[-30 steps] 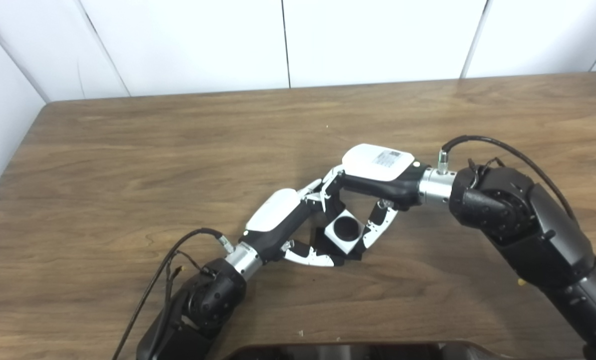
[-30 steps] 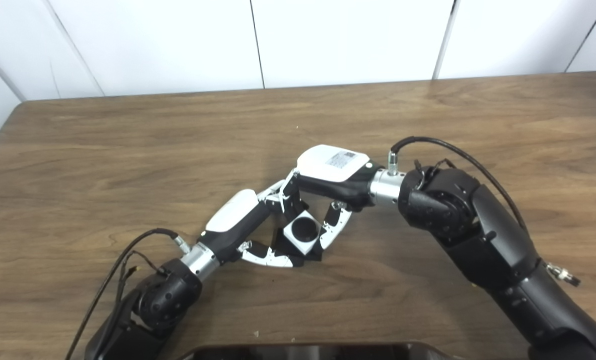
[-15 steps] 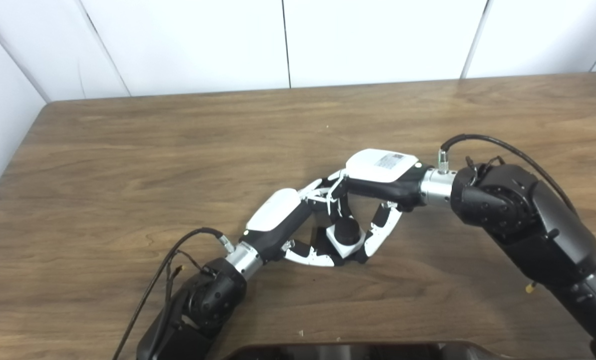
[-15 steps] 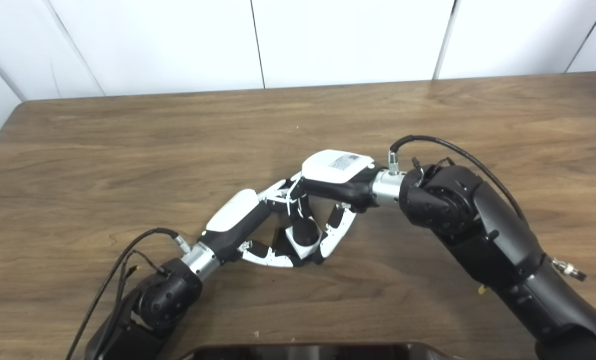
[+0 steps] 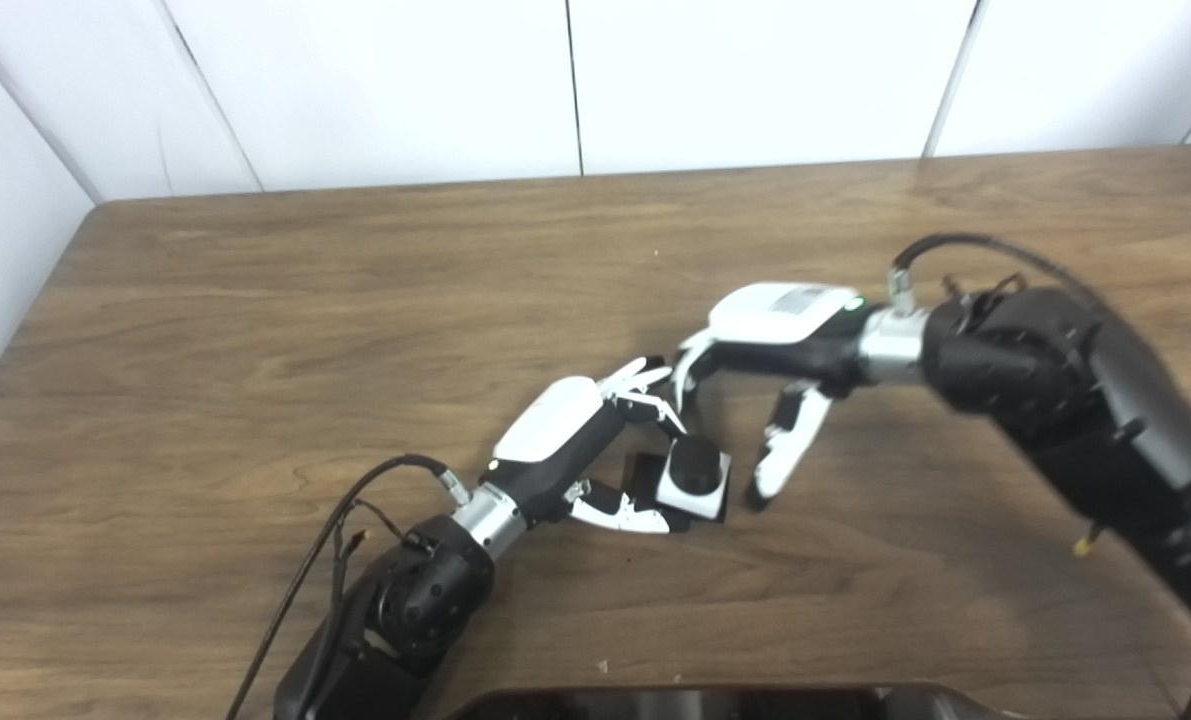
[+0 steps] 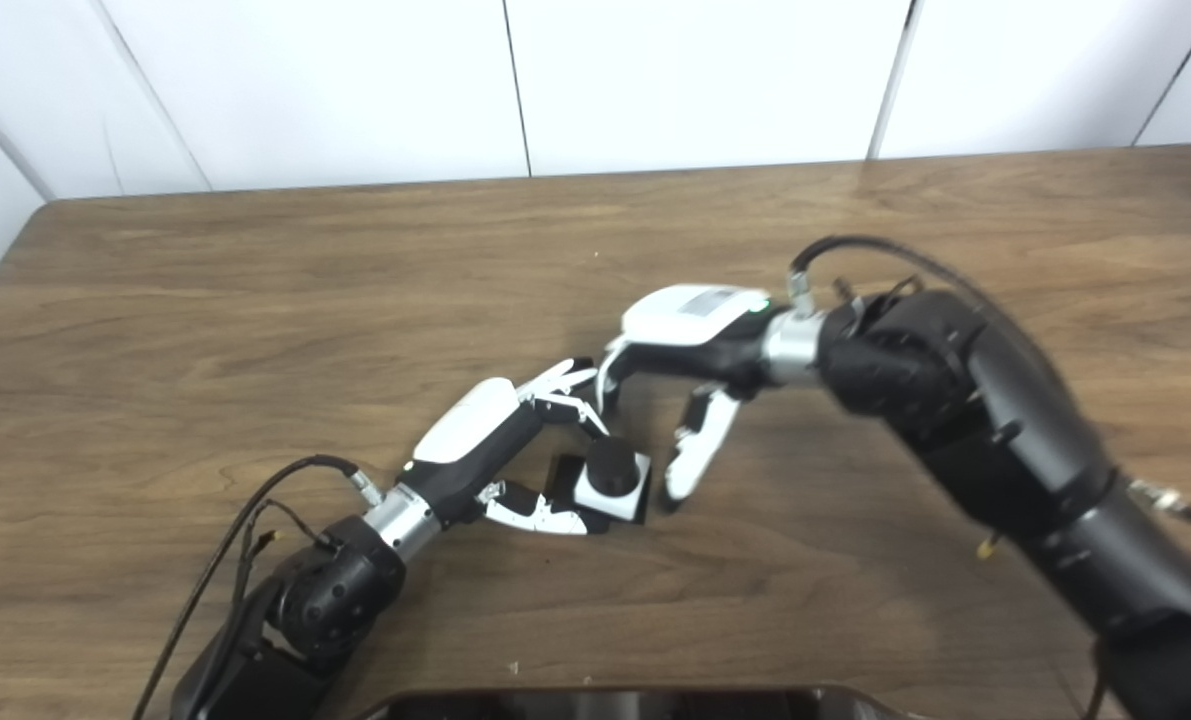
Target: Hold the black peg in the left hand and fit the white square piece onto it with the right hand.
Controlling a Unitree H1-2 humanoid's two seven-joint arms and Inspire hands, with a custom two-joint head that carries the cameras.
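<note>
Center frame, slightly low, my left hand [image 5: 595,440] grips the black peg [image 5: 693,462] w/ the white square piece [image 5: 697,484] seated around it; peg top pokes up thru the piece's hole. Fingers curl over from upper left, thumb lies under along the wood table [image 5: 255,330]. My right hand [image 5: 770,385] sits just right of the piece, apart from it, fingers spread wide & holding nothing, thumb tip pointing down near the tabletop. Right arm is blurred. Black cables trail from both wrists.
</note>
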